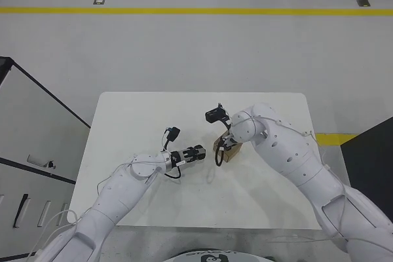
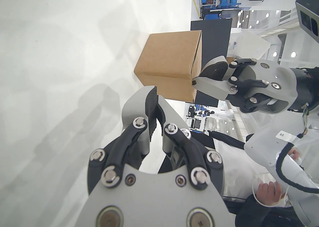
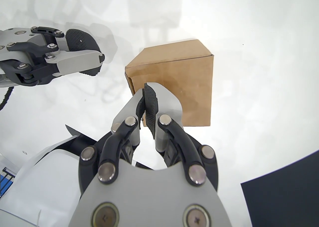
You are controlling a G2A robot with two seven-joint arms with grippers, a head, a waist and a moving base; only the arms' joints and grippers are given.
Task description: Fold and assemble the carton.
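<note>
Plain brown carton (image 3: 184,83), white table (image 1: 150,111) — grey floor (image 1: 183,52)

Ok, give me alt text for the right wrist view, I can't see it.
A brown carton, folded into a box, stands on the white table, with the right gripper shut, its tip at the carton's near edge. The left gripper, also shut, hangs apart from the carton.

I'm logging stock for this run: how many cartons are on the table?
1. The brown carton stands near the white table's middle, the right gripper at its corner. The right arm might hide others.
</note>
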